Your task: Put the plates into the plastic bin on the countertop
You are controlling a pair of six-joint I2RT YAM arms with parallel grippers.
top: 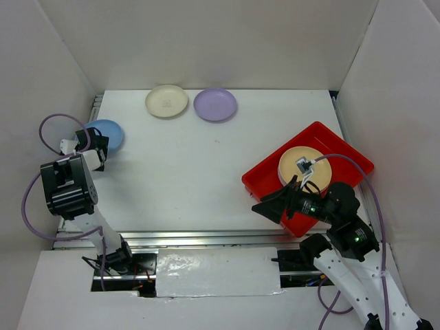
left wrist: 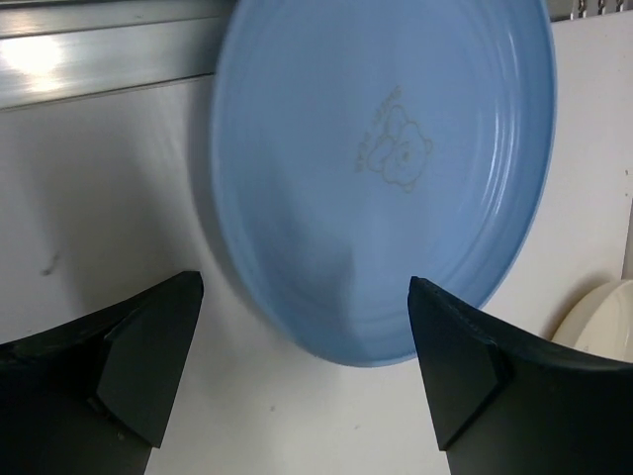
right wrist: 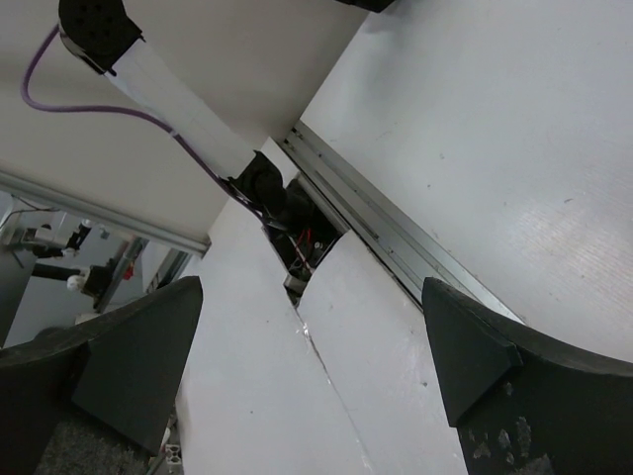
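A blue plate [top: 108, 132] lies at the left edge of the countertop [top: 185, 172]. My left gripper [top: 95, 150] hovers open at its near rim. In the left wrist view the blue plate [left wrist: 386, 168] fills the top, its edge reaching between the spread fingers of the left gripper [left wrist: 307, 381]. A cream plate [top: 166, 101] and a purple plate [top: 215, 104] sit at the back. The red plastic bin [top: 347, 158] at the right holds a yellow-orange plate [top: 302, 163]. My right gripper [top: 269, 205] is open and empty at the bin's near-left side; seen from its own wrist, the right gripper [right wrist: 312, 381] has nothing between its fingers.
White walls close in the left, back and right sides. A metal rail [top: 206, 237] runs along the near edge, also seen in the right wrist view as the rail [right wrist: 396, 233]. The cream plate's rim [left wrist: 605, 322] shows at the right of the left wrist view.
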